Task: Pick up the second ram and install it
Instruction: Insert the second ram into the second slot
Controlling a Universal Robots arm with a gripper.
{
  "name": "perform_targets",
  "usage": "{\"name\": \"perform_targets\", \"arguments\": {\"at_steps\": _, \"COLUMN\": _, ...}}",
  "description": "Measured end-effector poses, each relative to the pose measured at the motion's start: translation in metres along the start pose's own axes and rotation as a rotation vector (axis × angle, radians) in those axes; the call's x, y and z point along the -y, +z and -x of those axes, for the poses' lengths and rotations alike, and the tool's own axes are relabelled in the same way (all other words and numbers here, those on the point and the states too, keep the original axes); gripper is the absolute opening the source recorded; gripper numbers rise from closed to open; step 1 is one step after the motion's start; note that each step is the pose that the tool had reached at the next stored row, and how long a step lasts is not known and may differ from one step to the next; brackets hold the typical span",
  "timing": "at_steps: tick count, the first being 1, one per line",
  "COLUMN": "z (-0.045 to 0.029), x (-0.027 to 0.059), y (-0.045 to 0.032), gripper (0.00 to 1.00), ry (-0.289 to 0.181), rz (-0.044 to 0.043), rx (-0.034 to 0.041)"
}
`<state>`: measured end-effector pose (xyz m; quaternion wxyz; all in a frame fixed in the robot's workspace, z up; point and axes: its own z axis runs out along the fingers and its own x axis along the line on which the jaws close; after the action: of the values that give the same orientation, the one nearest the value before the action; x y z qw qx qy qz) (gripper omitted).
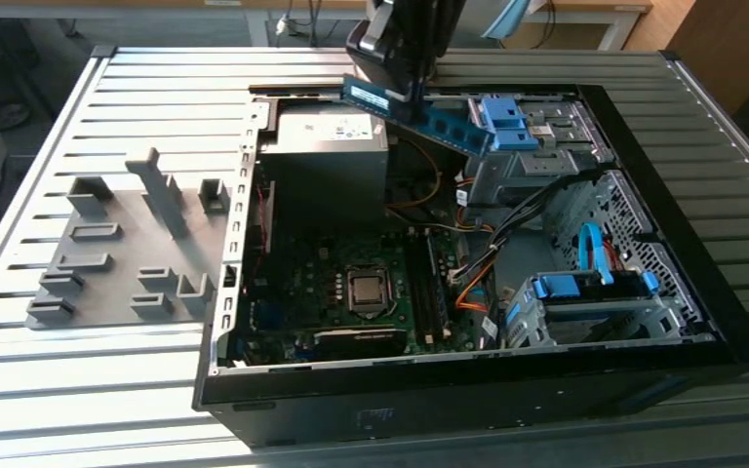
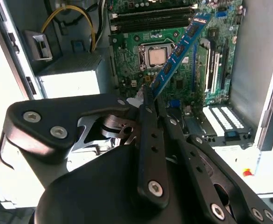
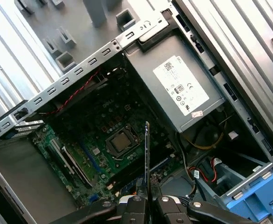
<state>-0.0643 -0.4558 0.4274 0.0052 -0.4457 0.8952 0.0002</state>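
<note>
Item one: my gripper (image 2: 151,95), jaws clamped on the second ram (image 2: 178,49). It hangs tilted above the open computer case (image 1: 687,292), over the motherboard (image 2: 141,37).

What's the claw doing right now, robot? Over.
Claw shut on the ram stick. Stick held in the air above the open computer case, over the motherboard. Not in a slot yet.

In the exterior view, the picture's top edge cuts off the tool (image 1: 408,93) and the arm above it. The tool's fingers cover the middle of the ram (image 1: 416,109). In the first wrist view, the ram (image 3: 147,158) appears edge-on, so its chips cannot be seen. The computer case (image 3: 71,77) is cropped there.
</note>
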Motion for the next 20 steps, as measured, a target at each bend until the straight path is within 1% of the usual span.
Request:
{"name": "perform_targets", "arguments": {"at_steps": 6, "z": 0.0, "x": 0.0, "y": 0.0006, "gripper": 0.14, "ry": 0.063, "rz": -0.0006, "rx": -0.0003}}
{"name": "perform_targets", "arguments": {"at_steps": 14, "z": 0.0001, "x": -0.0001, "y": 0.0013, "gripper": 0.14, "ry": 0.131, "rz": -0.0013, "rx": -0.0007}}
{"name": "perform_targets", "arguments": {"at_steps": 17, "z": 0.0001, "x": -0.0001, "y": 0.0017, "gripper": 0.14, "ry": 0.168, "rz": -0.0016, "rx": -0.0007}}
{"name": "perform_targets", "arguments": {"at_steps": 20, "z": 0.0002, "x": -0.0001, "y": 0.0022, "gripper": 0.14, "ry": 0.22, "rz": -0.0021, "rx": -0.0011}}
